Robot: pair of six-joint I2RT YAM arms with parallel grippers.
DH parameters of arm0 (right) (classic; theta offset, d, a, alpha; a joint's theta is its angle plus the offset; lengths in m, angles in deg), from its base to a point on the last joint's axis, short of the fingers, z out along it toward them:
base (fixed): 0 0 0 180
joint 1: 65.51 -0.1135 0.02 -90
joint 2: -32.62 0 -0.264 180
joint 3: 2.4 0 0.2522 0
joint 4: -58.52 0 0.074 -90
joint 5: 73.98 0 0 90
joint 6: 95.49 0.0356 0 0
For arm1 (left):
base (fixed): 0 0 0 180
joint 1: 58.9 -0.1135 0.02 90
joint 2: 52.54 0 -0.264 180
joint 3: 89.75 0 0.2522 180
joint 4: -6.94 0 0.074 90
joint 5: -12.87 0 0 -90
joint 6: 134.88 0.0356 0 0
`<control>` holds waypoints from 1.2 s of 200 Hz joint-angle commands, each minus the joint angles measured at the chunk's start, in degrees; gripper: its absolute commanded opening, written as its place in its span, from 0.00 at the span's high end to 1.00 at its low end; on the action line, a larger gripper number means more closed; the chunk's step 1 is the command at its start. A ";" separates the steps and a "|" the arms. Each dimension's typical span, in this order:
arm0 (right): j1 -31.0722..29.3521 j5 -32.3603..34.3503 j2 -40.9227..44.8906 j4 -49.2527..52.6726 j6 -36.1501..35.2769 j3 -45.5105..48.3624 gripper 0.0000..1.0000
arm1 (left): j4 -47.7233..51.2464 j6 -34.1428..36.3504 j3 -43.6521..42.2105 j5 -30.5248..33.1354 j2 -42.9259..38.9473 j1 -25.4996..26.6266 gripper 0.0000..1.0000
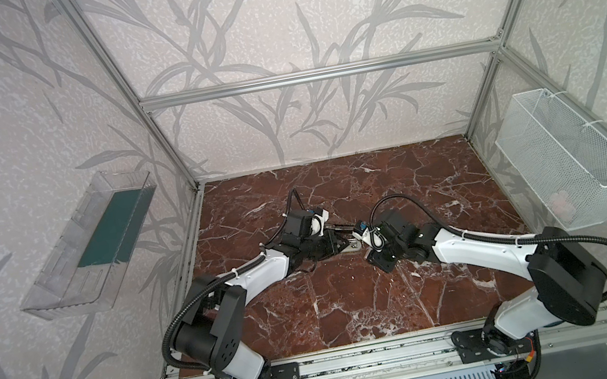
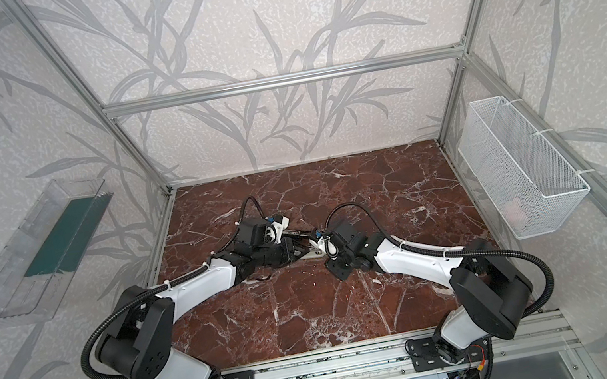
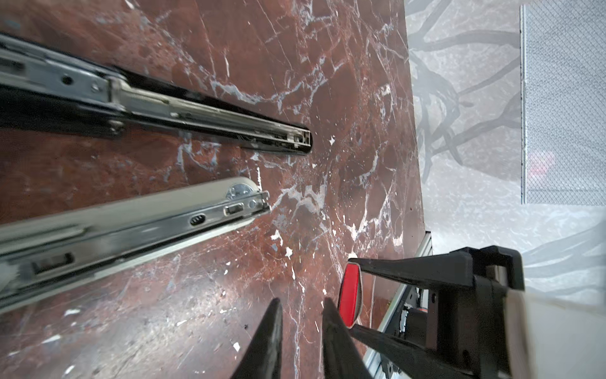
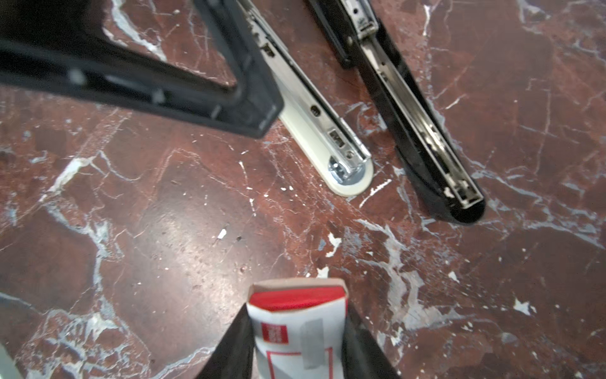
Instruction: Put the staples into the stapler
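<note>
The right hand [image 4: 296, 316] is pinching the white-and-red staple box [image 4: 296, 297] by its sides, over the marble desk [image 4: 157, 229]. The left hand [image 3: 302, 303] is right beside it, fingers a narrow gap apart, nothing between them. Just ahead of both lies the black stapler [image 4: 423, 137], swung open on the desk with its silver rail facing up. Alongside it, with a strip of marble between, is the beige-grey stapler [image 4: 324, 137], open too.
</note>
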 commanded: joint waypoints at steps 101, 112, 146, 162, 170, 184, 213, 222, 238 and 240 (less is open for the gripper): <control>-4.60 -2.75 4.98 -3.31 -4.05 1.58 0.59 | -8.59 -5.32 -4.61 -19.50 -0.06 -0.53 0.78; -4.96 -2.27 5.34 -3.99 -4.16 2.04 0.59 | -7.59 -4.70 -4.86 -19.79 -0.41 -0.56 0.78; -5.22 -1.70 5.84 -4.63 -4.42 2.51 0.60 | -4.54 -2.88 -5.06 -19.69 -1.57 -0.60 0.82; -5.27 -1.48 6.20 -4.86 -4.38 2.69 0.60 | -1.73 -1.24 -5.20 -18.85 -1.94 -0.90 0.80; -5.27 -1.34 6.28 -5.11 -4.34 2.85 0.60 | -1.24 -1.02 -5.45 -18.68 -2.00 -1.02 0.79; -5.27 -1.39 6.40 -5.18 -4.34 2.82 0.60 | -1.43 -1.27 -5.92 -18.89 -2.09 -1.15 0.77; -5.41 -1.30 6.35 -5.43 -4.34 2.95 0.60 | -2.99 -2.23 -6.11 -19.43 -1.62 -1.13 0.76; -5.37 -1.30 6.40 -5.42 -4.34 2.95 0.60 | -3.52 -2.49 -6.20 -19.71 -1.40 -1.17 0.76; -5.49 -1.22 6.31 -5.46 -4.34 2.93 0.60 | -5.26 -3.58 -6.28 -20.17 -1.04 -1.17 0.75; -5.50 -1.21 6.28 -5.48 -4.34 2.99 0.60 | -5.49 -3.74 -6.28 -20.23 -1.01 -1.14 0.75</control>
